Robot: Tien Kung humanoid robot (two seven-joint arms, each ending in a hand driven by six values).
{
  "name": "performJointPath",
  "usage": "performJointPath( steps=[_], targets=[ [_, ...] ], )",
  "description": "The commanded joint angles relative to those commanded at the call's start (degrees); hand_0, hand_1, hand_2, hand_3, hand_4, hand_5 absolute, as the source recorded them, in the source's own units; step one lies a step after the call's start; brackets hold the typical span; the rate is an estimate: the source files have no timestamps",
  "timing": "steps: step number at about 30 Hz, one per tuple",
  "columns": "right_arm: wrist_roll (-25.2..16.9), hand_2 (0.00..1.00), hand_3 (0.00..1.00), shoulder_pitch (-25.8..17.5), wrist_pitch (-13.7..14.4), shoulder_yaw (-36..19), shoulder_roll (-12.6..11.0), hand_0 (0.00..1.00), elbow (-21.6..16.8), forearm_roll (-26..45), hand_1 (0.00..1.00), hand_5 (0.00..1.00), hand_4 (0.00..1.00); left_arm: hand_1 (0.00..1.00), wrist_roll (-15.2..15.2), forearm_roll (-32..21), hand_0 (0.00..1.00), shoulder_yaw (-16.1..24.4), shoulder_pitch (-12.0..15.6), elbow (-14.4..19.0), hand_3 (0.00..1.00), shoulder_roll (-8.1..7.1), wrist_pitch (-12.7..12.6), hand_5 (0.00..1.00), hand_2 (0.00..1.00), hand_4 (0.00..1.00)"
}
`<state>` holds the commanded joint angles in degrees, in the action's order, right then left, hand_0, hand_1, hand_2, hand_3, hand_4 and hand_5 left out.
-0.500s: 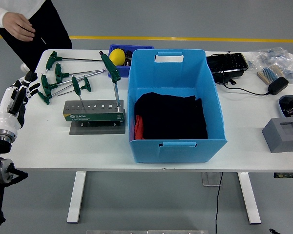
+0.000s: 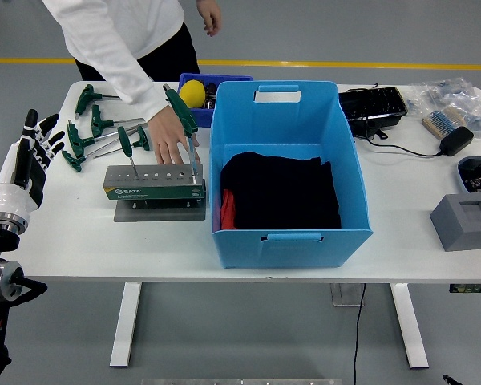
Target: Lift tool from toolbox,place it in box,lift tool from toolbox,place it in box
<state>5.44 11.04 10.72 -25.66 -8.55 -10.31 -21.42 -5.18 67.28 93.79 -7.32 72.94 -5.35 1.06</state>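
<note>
1. Since half a second ago, the person (image 2: pixel 136 48) in the white sleeve has leaned in over the far side of the table (image 2: pixel 80 241), and a hand (image 2: pixel 170 136) now reaches down to the tool rack (image 2: pixel 154 184), where earlier it hung back by the far left corner.
2. That hand lies flat, fingers spread, on the table just behind the rack, among the loose green-handled wrenches (image 2: pixel 92 128) lying left of it.
3. Two wrenches stand upright in the rack: a short one (image 2: pixel 127 148) towards its left end and a tall one (image 2: pixel 184 120) at its right end, next to the person's hand.
4. Left robot hand (image 2: pixel 28 156) hovers at the table's left edge, fingers spread and holding nothing, at the same height as before.
5. Blue box (image 2: pixel 284 172) stands just right of the rack, with black cloth (image 2: pixel 280 188) and a bit of red inside.
6. Right arm is out of view.
</note>
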Motion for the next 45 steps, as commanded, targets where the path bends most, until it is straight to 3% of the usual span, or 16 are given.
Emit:
performJointPath(
  steps=[2, 3, 8, 9, 19, 23, 26, 27, 32, 33, 38, 39, 40, 43, 45],
  targets=[
    [0.01, 0.678, 0.575, 0.02, 0.0, -0.05, 0.0, 0.62, 0.0, -0.04, 0.591, 0.698, 0.838, 0.985, -0.09, -0.12, 0.935, -0.04, 0.0, -0.01, 0.876, -0.01, -0.16, 0.998, 0.998, 0.998],
    [0.03, 0.679, 0.575, 0.03, 0.0, -0.08, 0.0, 0.619, 0.0, -0.14, 0.592, 0.699, 0.837, 0.998, -0.18, -0.2, 0.931, -0.04, 0.01, -0.02, 0.935, 0.0, -0.31, 0.998, 0.998, 0.998],
    [0.05, 0.679, 0.575, 0.02, -0.01, -0.24, -0.01, 0.619, 0.0, -0.33, 0.592, 0.699, 0.837, 0.998, -0.56, -0.42, 0.931, -0.02, 0.06, -0.02, 0.935, 0.01, -0.92, 0.998, 0.998, 0.998],
    [0.06, 0.679, 0.575, 0.02, -0.01, -0.25, -0.01, 0.618, 0.0, -0.38, 0.592, 0.698, 0.837, 0.998, -0.63, -0.41, 0.936, 0.0, 0.06, -0.03, 0.983, 0.01, -1.03, 0.998, 0.998, 0.998],
    [0.14, 0.678, 0.574, -0.01, 0.0, -0.57, 0.02, 0.619, 0.0, -0.69, 0.592, 0.698, 0.837, 0.998, -1.23, 0.08, 0.937, -0.13, 0.02, 0.21, 0.992, 0.0, -2.98, 0.998, 0.998, 0.998],
    [0.09, 0.678, 0.574, -0.06, 0.0, -0.35, 0.04, 0.619, 0.0, -0.35, 0.592, 0.698, 0.837, 0.985, -1.35, 3.84, 0.926, -0.41, 0.03, 1.13, 0.977, -0.23, -5.74, 0.996, 0.998, 0.998],
    [0.16, 0.678, 0.574, -0.14, -0.02, -0.54, 0.06, 0.619, 0.0, -0.61, 0.592, 0.698, 0.837, 0.985, -0.85, 10.16, 0.926, -0.88, -0.22, 3.9, 0.977, -1.1, -7.23, 0.996, 0.998, 0.998],
    [0.17, 0.678, 0.575, -0.17, -0.03, -0.57, 0.06, 0.619, 0.0, -0.65, 0.591, 0.698, 0.838, 0.998, -0.71, 12.4, 0.956, -1.12, -0.39, 4.84, 0.979, -1.41, -7.45, 0.833, 0.998, 0.998],
    [0.3, 0.678, 0.575, -0.41, -0.03, -0.83, 0.09, 0.619, 0.0, -1.0, 0.591, 0.698, 0.838, 0.998, -0.14, 24.69, 0.956, -6.14, -3.89, 9.87, 0.979, -5.52, -6.32, 0.833, 0.998, 0.998],
    [0.32, 0.678, 0.574, -0.46, -0.02, -0.87, 0.1, 0.619, 0.0, -1.07, 0.592, 0.698, 0.838, 0.998, -0.06, 26.92, 0.991, -7.56, -4.91, 10.3, 0.974, -6.63, -5.59, 0.733, 0.998, 0.998],
    [0.46, 0.678, 0.574, -0.63, -0.04, -0.99, 0.07, 0.619, 0.0, -1.39, 0.592, 0.698, 0.838, 0.998, -0.48, 39.21, 0.991, -17.67, -12.26, 9.55, 0.974, -12.87, -1.79, 0.733, 0.998, 0.998],
    [0.42, 0.678, 0.575, -0.61, -0.02, -0.89, 0.04, 0.62, 0.0, -1.29, 0.594, 0.696, 0.838, 0.998, -0.29, 41.45, 0.983, -19.71, -13.79, 9.2, 0.965, -13.93, -1.04, 0.659, 0.998, 0.998],
    [0.37, 0.678, 0.575, -0.62, 0.0, -0.74, 0.02, 0.62, 0.0, -1.12, 0.594, 0.696, 0.838, 0.998, 0.09, 44.05, 0.983, -21.91, -15.45, 8.94, 0.965, -14.76, -0.35, 0.659, 0.998, 0.998],
    [0.38, 0.678, 0.575, -0.77, 0.03, -0.67, 0.04, 0.62, 0.0, -0.92, 0.594, 0.696, 0.838, 0.998, 2.2, 51.13, 0.983, -27.33, -19.01, 8.32, 0.965, -15.8, 2.07, 0.659, 0.998, 0.998],
    [0.34, 0.679, 0.575, -0.92, 0.06, -0.47, 0.03, 0.62, 0.0, -0.51, 0.594, 0.697, 0.838, 0.997, 4.05, 55.06, 0.975, -30.1, -20.84, 7.84, 0.963, -15.71, 4.04, 0.67, 0.998, 0.998]
  ],
)
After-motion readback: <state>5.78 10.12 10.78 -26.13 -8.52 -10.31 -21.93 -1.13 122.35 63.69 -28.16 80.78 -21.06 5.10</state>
